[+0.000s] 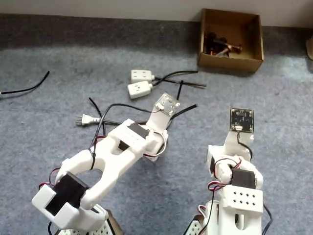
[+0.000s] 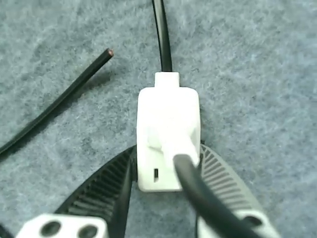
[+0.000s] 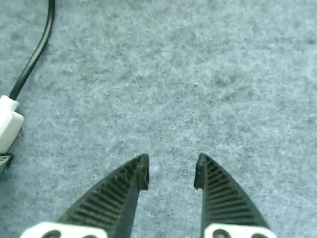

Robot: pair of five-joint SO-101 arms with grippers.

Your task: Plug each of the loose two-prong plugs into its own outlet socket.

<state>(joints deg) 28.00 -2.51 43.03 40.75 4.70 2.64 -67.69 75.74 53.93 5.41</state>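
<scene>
Left end effector (image 2: 167, 148) clasps an outlet socket (image 2: 168, 109), plug (image 2: 174, 141) inserted.

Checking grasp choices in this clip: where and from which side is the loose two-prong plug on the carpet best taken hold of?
Take the loose plug by its pale body, behind the prongs, coming straight down and pinching across its width. It lies flat on the carpet, prongs pointing sideways, so this likely leaves them free for insertion.

Bare carpet (image 3: 223, 74) ahead of right claw (image 3: 172, 163), outlet socket (image 2: 168, 114) filling left claw (image 2: 167, 158), black cables (image 2: 161, 34) seemingly crowding it.
</scene>
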